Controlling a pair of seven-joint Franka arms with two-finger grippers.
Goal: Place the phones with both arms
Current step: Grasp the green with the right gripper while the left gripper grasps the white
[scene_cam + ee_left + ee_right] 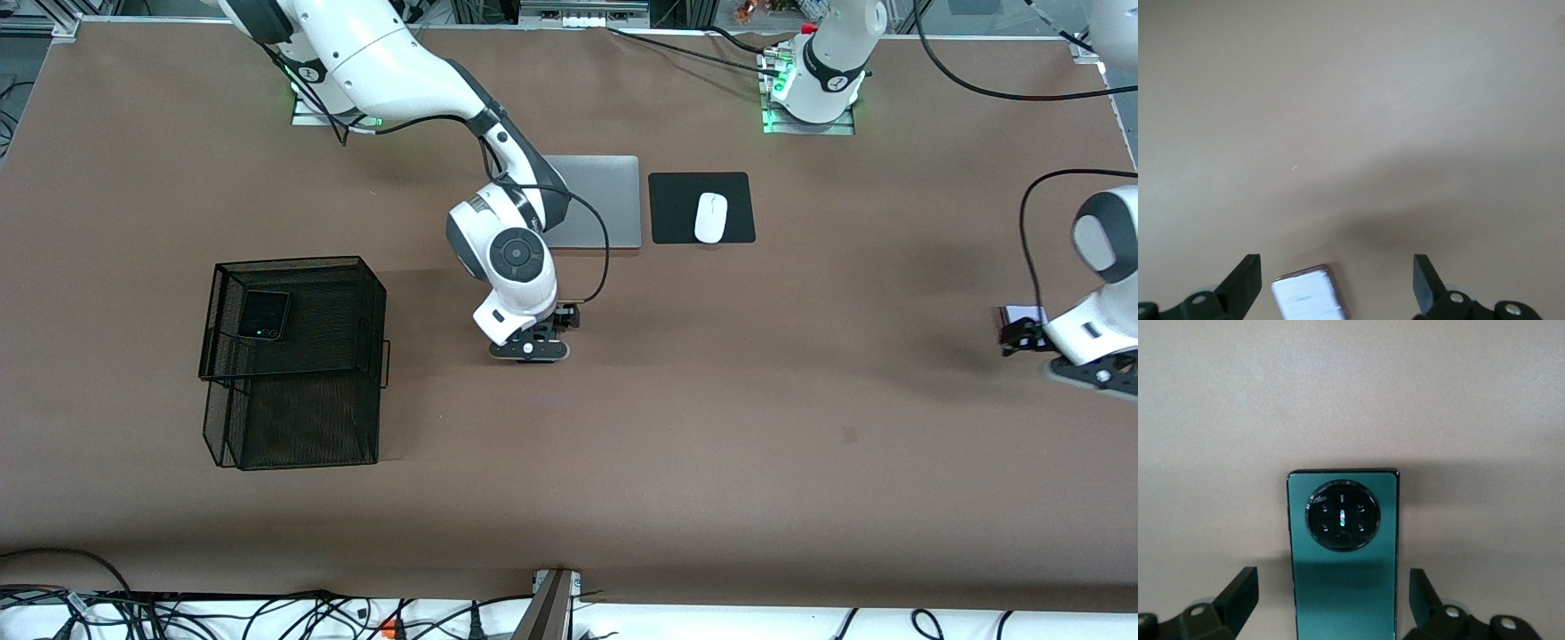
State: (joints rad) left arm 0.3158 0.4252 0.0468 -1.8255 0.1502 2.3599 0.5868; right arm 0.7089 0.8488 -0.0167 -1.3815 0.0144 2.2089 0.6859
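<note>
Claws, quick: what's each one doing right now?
Left claw: open over the pale phone, holding nothing.
Right claw: open around the green phone.

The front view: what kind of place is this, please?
Probably a robotics lab set up as a mock desk. Two arms are bolted to a brown table, loose cables run along its nearer edge, and a grey laptop, a white mouse and a black mesh basket serve as props.

Glossy green phone (1343, 587) — wire-mesh basket (293, 418)
</note>
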